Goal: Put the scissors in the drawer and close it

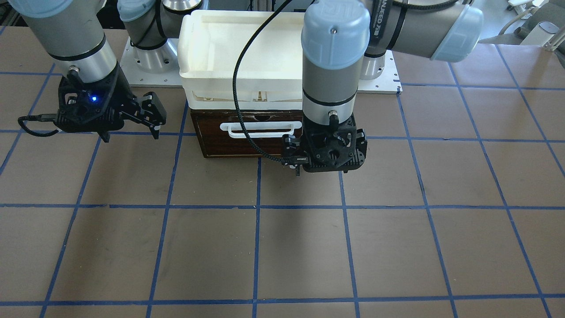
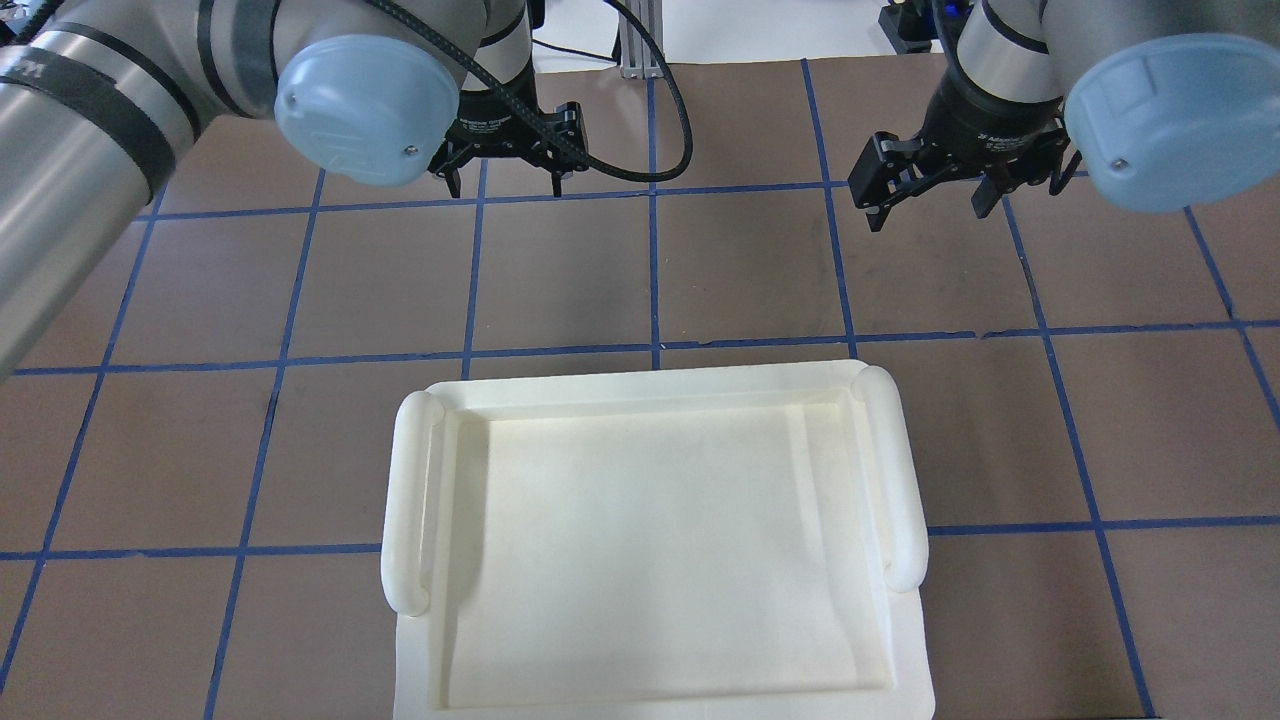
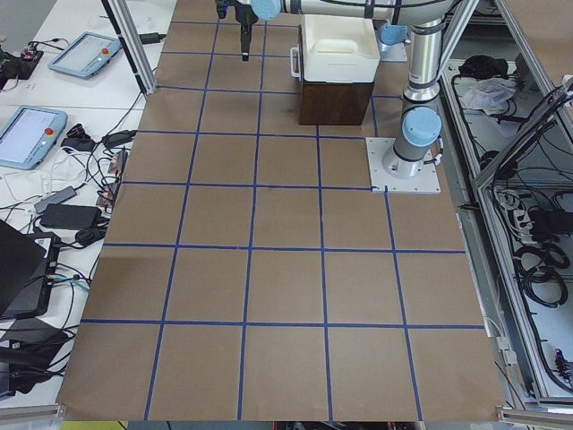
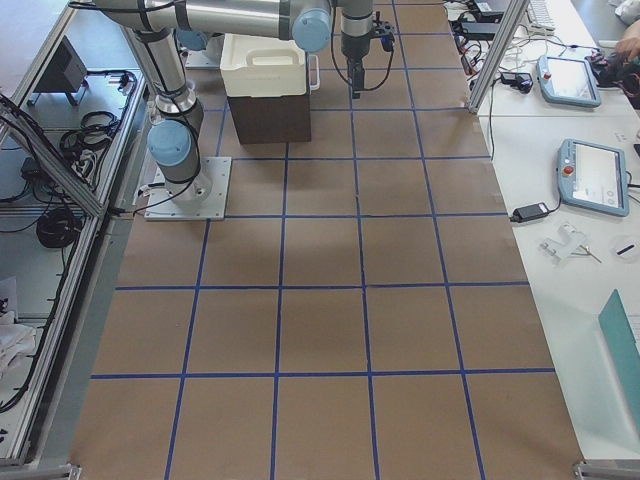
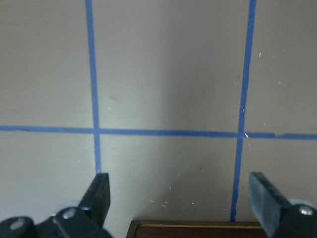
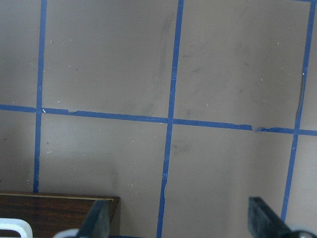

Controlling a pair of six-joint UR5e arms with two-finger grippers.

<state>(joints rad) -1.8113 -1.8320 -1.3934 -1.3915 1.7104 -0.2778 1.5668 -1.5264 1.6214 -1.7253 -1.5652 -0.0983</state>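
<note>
The drawer (image 1: 247,143) has a dark brown wood front and a white bar handle (image 1: 260,129), and it stands pushed in under a white tray. The scissors show in no view. My left gripper (image 1: 324,168) hangs open and empty just in front of the drawer's front, at the handle's end; the left wrist view (image 5: 181,203) shows its fingers wide apart over bare table, with the drawer's top edge (image 5: 198,229) below. My right gripper (image 1: 131,132) is open and empty, off to the drawer's other side. The right wrist view (image 6: 181,220) shows the drawer's corner (image 6: 64,210).
A white plastic tray (image 2: 410,500) sits on top of the drawer cabinet (image 3: 336,98), close to the robot's bases. The brown table with blue tape grid (image 1: 300,251) stretches in front. Tablets and cables lie on side tables (image 3: 54,116).
</note>
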